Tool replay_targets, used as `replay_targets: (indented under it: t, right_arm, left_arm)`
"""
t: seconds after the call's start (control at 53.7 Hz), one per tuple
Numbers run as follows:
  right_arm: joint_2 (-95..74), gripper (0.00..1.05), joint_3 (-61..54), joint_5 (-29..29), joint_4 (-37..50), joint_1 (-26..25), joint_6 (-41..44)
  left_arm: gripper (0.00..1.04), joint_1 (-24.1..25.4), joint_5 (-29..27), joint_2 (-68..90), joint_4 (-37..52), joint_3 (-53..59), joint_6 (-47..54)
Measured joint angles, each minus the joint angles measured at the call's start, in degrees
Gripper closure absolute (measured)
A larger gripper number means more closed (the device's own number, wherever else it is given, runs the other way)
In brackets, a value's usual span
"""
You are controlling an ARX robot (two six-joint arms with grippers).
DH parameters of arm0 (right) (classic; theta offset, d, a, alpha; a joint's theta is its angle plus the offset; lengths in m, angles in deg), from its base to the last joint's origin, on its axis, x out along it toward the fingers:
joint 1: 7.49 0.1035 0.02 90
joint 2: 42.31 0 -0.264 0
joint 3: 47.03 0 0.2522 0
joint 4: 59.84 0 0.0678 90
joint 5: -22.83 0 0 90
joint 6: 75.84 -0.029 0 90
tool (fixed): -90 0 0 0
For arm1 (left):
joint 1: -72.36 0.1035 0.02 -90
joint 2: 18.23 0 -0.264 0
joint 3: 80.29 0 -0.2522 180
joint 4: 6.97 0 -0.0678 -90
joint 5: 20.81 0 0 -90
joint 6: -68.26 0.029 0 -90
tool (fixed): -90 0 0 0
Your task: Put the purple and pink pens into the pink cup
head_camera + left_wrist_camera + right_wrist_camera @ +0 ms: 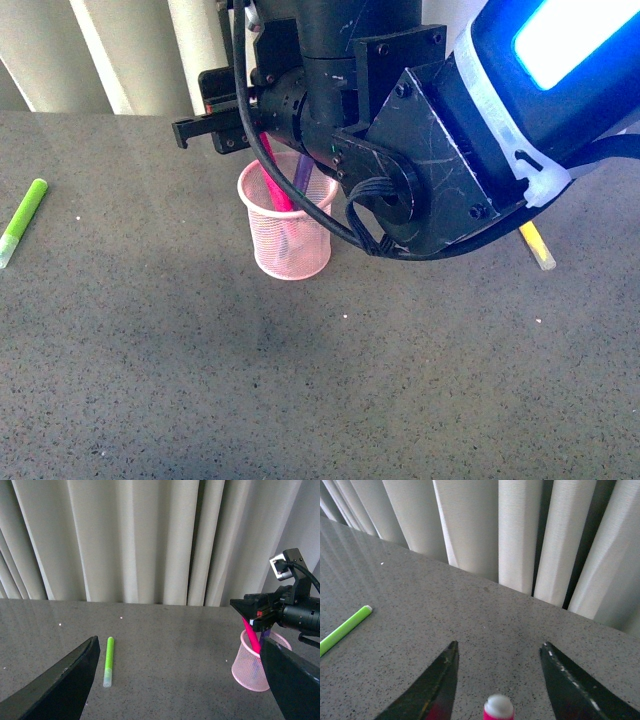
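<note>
Front view: my right gripper (205, 128) hung above the pink mesh cup (287, 230) at frame center, with the pink pen (276, 182) and purple pen (302, 172) standing inside; pulling away carelessly risked tipping the cup

Left wrist view: my left gripper (182, 680) gaped wide, empty

Right wrist view: jaws spread apart, pink pen's white tip low between them, apparently released

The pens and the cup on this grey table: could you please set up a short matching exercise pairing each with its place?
Things:
1. magenta-pink pen
2. lime green marker
3. yellow marker
4. pale pink wire-mesh cup

Places:
A. flat on the table, far left
B. standing in the cup
C. under the right tool
D. flat, partly hidden by the right arm

Pairs: 1-B, 2-A, 3-D, 4-C
</note>
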Motion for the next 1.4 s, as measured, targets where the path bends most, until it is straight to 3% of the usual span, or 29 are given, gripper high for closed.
replay_targets:
  t: [0.242,0.391,0.596,0.652,0.708,0.857,1.137,1.23,1.398]
  right_arm:
    - [7.91,0.05,-2.99,6.10,-3.91,-2.25,-2.54]
    - [22.75,0.07,-10.21,10.10,-16.31,-8.46,-8.52]
    - [25.07,0.07,-11.19,10.75,-17.25,-9.90,-9.99]
    - [24.83,0.16,-14.58,18.43,-8.02,-9.68,-6.05]
    - [25.86,0.24,-19.34,22.53,0.35,-9.79,-2.45]
    - [34.56,0.51,-33.62,20.74,10.93,-14.16,2.10]
    - [48.92,1.02,-51.67,14.51,13.38,-21.07,3.30]
    - [50.49,1.01,-55.63,12.94,16.65,-22.53,3.41]
    - [56.33,1.01,-61.09,10.84,15.06,-24.79,3.39]
  left_arm:
    - [0.07,0.00,0.00,0.00,0.00,0.00,0.00]
    - [0.07,0.00,-0.02,0.00,0.00,0.00,0.00]
    - [0.07,0.00,0.02,0.00,0.00,0.00,0.02]
    - [0.07,0.00,0.00,0.00,0.00,0.00,0.02]
    - [0.07,0.00,0.00,0.00,0.00,0.00,0.02]
    - [0.07,0.00,-0.09,-0.02,0.00,0.00,0.02]
    - [0.07,0.00,0.00,-0.02,0.00,0.00,0.02]
    - [0.07,0.00,-0.02,-0.02,0.00,0.00,0.02]
    - [0.07,0.00,-0.02,-0.02,0.00,0.00,0.02]
